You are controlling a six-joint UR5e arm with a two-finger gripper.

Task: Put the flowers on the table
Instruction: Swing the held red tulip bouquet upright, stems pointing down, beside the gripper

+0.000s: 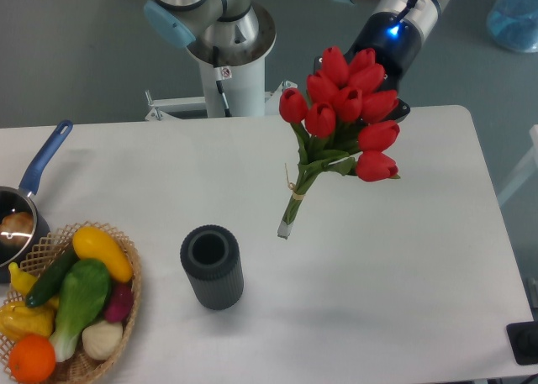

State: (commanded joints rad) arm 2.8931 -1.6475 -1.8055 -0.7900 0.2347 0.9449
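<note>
Flowers hang in the air above the bench, stems down, right of the dark cylinder. Fingers hidden behind the blooms; the gripper is holding the flowers. Step: transport. Next: lower, lay flat, release.

A dark ribbed cup stands upright, its open mouth facing up. Off in the near left corner sits a wicker basket heaped with toy produce: a yellow squash, a green leafy vegetable, an orange, and a white garlic bulb. Just behind the basket is a small pan with a blue handle.
</note>
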